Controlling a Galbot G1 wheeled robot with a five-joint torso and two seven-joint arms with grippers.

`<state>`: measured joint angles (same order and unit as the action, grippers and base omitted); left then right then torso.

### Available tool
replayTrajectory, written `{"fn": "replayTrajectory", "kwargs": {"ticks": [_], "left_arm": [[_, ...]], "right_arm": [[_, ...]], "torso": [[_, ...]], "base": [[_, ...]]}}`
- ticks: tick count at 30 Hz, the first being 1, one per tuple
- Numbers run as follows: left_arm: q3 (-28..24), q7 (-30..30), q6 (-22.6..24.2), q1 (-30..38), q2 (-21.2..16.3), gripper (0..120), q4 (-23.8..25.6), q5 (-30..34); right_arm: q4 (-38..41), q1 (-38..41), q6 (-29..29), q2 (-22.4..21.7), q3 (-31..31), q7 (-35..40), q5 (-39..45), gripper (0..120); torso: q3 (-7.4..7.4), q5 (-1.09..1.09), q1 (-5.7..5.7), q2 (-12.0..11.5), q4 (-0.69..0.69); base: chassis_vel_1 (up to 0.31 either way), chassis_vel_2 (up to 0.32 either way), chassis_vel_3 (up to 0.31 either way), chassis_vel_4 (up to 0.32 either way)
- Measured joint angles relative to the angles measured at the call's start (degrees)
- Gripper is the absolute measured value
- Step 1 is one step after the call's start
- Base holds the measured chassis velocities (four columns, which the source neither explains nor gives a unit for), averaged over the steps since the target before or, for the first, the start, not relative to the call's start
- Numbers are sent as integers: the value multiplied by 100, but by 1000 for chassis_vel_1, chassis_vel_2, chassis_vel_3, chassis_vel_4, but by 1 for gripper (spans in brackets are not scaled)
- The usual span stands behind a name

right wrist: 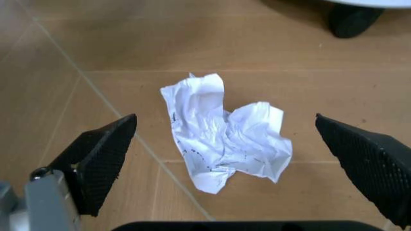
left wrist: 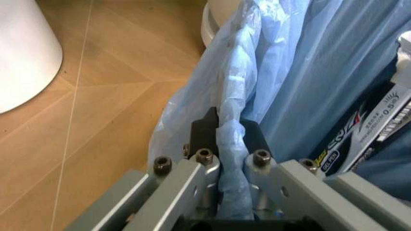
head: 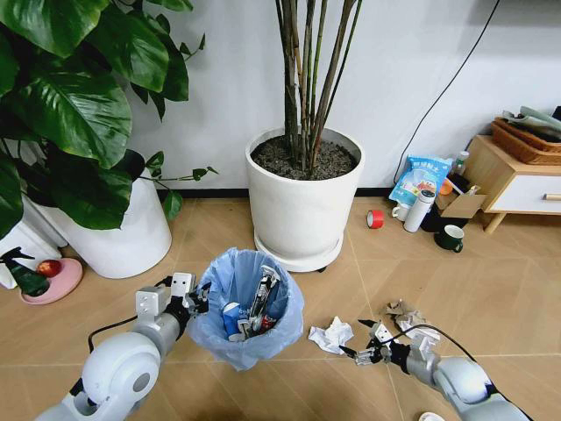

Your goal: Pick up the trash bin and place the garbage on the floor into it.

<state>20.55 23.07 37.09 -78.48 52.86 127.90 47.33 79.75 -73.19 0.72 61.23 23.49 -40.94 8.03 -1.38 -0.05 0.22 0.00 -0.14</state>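
Grippers first, nearest to me. My left gripper [head: 197, 298] is clamped on the rim of the trash bin [head: 246, 307]; in the left wrist view its black pads [left wrist: 204, 132] pinch a fold of the light-blue bag between them. My right gripper [head: 368, 342] is low over the floor, spread wide, with a crumpled white paper wad [right wrist: 222, 132] lying between its two black fingertips [right wrist: 103, 159] and touching neither.

Trash bin: standing on the wood floor in front of me, between my two arms, lined with the crinkly blue bag. Inside it are a dark tube-like wrapper [head: 263, 294], a small blue-white wrapper [head: 230, 317] and a red bit.

Garbage on the floor: the white wad [head: 330, 335] just right of the bin; a second crumpled wad [head: 405, 316] farther right, near my right arm.

Farther back: a big white plant pot [head: 302, 202] behind the bin, another white pot [head: 118, 232] to the left, a red tape roll [head: 374, 218] and an upright blue snack bag [head: 420, 180] by the wall.
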Motion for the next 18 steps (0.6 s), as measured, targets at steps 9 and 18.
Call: {"fn": "replayTrajectory", "kwargs": {"ticks": [9, 18], "left_arm": [[2, -47, -31, -148, 115, 0, 9, -179], [0, -52, -34, -213, 115, 0, 49, -208]], "right_arm": [[-582, 412, 63, 331, -143, -24, 20, 100], [-1336, 869, 75, 811, -323, -28, -19, 100]], "torso": [[0, -1, 0, 0, 1], [0, 3, 0, 0, 1]], "base": [[0, 0, 0, 0], [0, 0, 0, 0]]}}
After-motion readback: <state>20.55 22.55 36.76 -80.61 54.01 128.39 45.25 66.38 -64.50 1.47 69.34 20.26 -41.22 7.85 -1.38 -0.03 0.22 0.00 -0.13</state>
